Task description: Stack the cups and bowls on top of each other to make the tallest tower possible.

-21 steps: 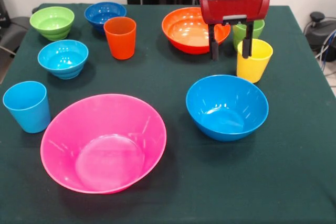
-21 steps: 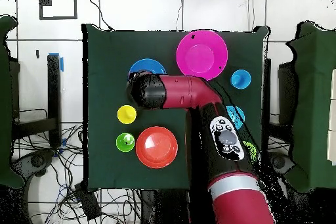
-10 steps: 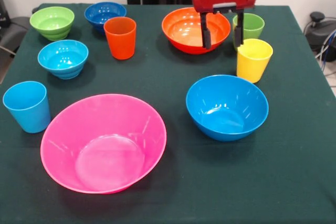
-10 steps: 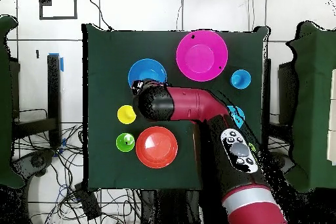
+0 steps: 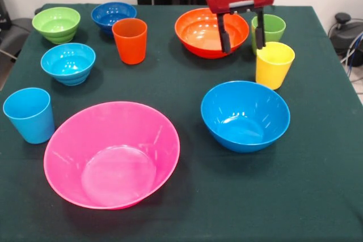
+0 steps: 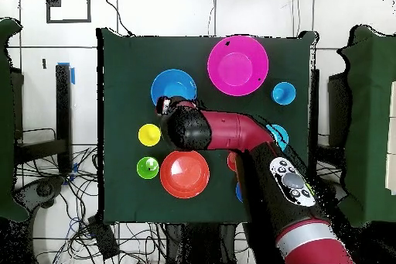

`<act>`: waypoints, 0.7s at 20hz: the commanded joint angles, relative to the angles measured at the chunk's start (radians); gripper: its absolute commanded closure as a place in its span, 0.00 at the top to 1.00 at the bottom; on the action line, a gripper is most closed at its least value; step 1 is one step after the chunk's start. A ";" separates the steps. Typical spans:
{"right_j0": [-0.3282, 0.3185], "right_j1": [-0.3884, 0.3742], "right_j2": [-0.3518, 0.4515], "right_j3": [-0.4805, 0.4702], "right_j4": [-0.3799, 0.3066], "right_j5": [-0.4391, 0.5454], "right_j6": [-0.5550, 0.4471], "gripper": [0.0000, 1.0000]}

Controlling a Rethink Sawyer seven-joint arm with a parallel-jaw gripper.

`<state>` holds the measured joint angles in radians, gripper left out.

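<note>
My gripper (image 5: 243, 47) hangs open and empty above the back rim of the large blue bowl, in front of the green cup (image 5: 272, 26) and the yellow cup (image 5: 274, 63). In front of them the large blue bowl (image 5: 245, 114) stands alone. Near the front left lies the big pink bowl (image 5: 112, 152). The orange cup (image 5: 130, 39) and light blue cup (image 5: 29, 114) stand on the left side. No tower is in view; every piece sits by itself. From overhead the arm (image 6: 224, 131) lies between the blue bowl (image 6: 172, 87) and orange bowl (image 6: 184, 173).
Three small ridged bowls sit at the left: green (image 5: 56, 24), dark blue (image 5: 113, 14) and light blue (image 5: 68, 62). A dark green cloth (image 5: 317, 185) covers the table. Cables lie on the floor (image 6: 69, 199) beside the table.
The gripper has barely moved. It stayed open. No cup or bowl has moved.
</note>
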<state>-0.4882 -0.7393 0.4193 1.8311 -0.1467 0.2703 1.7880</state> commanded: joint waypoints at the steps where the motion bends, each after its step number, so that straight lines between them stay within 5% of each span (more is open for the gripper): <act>1: 0.013 0.040 0.098 0.005 0.040 0.032 0.091 1.00; 14: -0.002 0.061 0.113 -0.024 0.033 0.057 0.048 1.00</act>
<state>-0.4884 -0.7385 0.4832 1.8300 -0.1158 0.2703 1.7880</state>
